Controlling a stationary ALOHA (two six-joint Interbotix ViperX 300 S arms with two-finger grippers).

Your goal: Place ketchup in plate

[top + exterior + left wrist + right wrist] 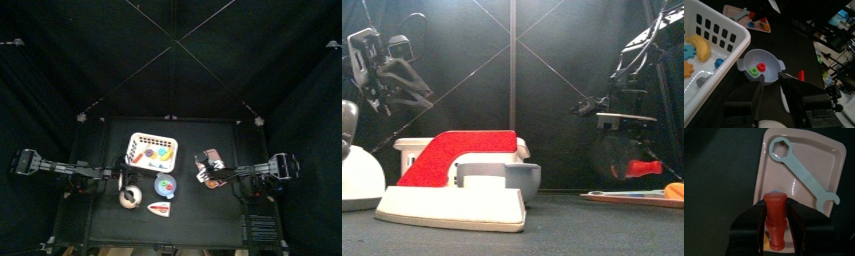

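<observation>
Ketchup (775,220) placement, state of the table (187,135) read from its left edge across. The left gripper (771,82) hangs near the left edge, jaws parted a modest way and empty. It sits just left of the grey-blue bowl (754,56), which is mid-table, and takes no part in the job. It is probably parked there to keep the middle free. The white basket (724,25) sits toward the back edge at mid-width, with toy food inside. A white-and-red block (456,185) lies at the front edge, clear of any likely path. Toward the right edge, the right gripper (775,210) has its jaws clamped on the ketchup around its body, neck pointing back toward the wrist. It holds the bottle over the near end of the plate (817,163). A grey wrench (807,173) lies diagonally across the plate's far half. Judgement: this grip and position favour setting the bottle down on the near end, short of the wrench. The bottle is not touching the plate. The front view shows it is raised. Release not yet made, so the task is near its final step.
</observation>
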